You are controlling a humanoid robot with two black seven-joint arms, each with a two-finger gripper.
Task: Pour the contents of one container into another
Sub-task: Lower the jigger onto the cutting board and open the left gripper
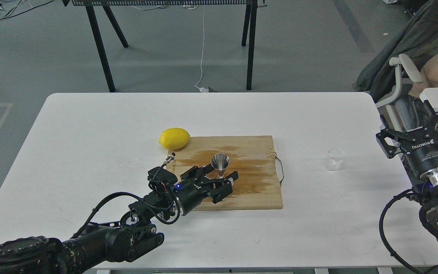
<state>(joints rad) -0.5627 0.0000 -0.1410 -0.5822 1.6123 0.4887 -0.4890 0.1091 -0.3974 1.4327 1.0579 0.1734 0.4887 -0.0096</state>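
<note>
Left hand (222,182) lying spread wide on cutting board (249,190), fingers flanking waist of upright steel jigger (220,163). Right hand (418,123) hovering wide at tabletop (89,152) edge. Glass cup (334,159) standing near right hand, apart.

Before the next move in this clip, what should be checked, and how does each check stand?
1. Left pincer astride the jigger waist: ok, fingers either side.
2. Left pincer clamped: cannot tell.
3. Jigger upright on the cutting board: ok.
4. Glass cup upright, free on the table: ok.
5. Right pincer open: ok; not yet at the cup.
6. Lemon clear of both arms: ok.
</note>
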